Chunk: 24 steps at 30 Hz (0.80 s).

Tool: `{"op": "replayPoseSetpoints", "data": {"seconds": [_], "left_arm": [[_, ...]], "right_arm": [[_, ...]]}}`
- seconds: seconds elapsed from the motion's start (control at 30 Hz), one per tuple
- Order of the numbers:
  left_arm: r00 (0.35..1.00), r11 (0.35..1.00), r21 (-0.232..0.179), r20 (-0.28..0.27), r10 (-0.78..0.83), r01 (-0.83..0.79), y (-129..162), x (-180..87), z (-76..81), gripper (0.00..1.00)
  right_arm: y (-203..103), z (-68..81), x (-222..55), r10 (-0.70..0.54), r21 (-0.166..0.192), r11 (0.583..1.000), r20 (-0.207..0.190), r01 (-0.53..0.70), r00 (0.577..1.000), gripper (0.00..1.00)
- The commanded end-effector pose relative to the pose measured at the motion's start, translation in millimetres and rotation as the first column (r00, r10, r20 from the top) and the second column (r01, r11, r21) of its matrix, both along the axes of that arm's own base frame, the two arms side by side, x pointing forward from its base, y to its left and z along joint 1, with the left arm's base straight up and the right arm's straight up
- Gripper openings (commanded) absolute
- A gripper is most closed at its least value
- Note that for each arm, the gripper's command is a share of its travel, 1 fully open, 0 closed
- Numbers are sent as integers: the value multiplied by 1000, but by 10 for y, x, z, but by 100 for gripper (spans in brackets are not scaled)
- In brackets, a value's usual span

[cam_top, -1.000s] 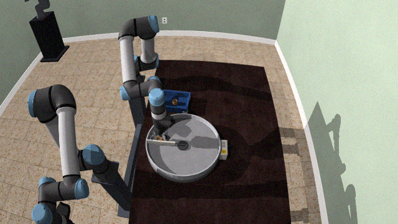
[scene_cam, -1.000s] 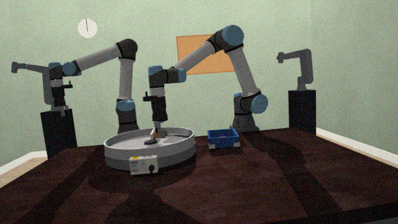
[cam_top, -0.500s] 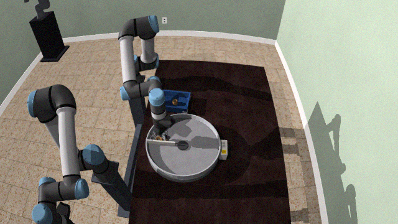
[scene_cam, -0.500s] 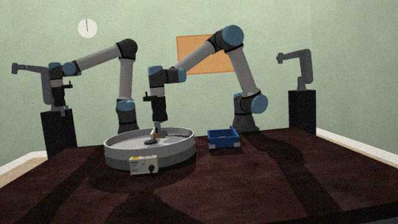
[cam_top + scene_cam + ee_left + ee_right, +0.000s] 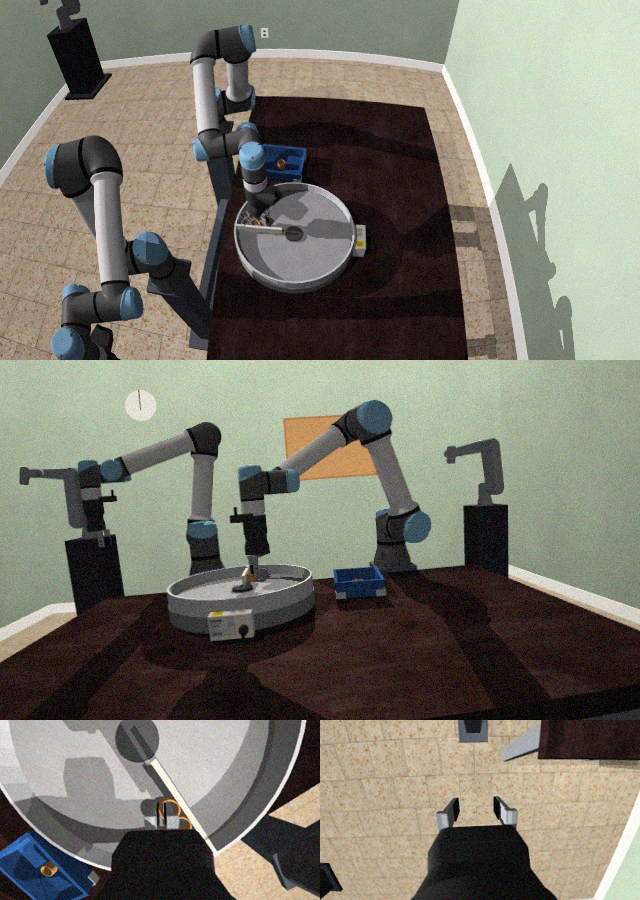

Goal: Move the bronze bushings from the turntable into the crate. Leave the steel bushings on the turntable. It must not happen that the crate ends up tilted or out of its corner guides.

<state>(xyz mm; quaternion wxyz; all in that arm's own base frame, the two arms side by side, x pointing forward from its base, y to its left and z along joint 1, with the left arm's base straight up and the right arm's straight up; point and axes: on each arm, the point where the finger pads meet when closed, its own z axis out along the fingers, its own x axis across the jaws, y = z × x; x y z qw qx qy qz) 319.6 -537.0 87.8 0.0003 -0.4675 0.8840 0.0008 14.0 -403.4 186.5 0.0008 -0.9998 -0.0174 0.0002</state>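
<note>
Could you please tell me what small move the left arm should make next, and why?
I would lift the left fingers straight up, slowly: they appear closed across the wall of a bronze bushing, while the pale bar and another bronze ring sit close beside it, so sideways motion might knock them.
</note>
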Motion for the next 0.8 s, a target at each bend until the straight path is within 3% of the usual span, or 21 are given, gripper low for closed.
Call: {"op": "replayPoseSetpoints", "data": {"seconds": [0.0,0.33,0.6,0.77], "left_arm": [[1000,1000,-3,1,0,0,-8,1,47,0],[1000,1000,-3,1,0,0,-8,0,449,0],[1000,1000,-3,1,0,0,-8,0,632,0],[1000,1000,-3,1,0,0,-8,0,653,0]], "right_arm": [[-4,5,1,0,-2,1000,1,0,1000,100],[-4,5,1,0,-2,1000,1,0,1000,100],[-4,5,1,0,-2,1000,1,0,1000,100],[-4,5,1,0,-2,1000,1,0,1000,100]]}}
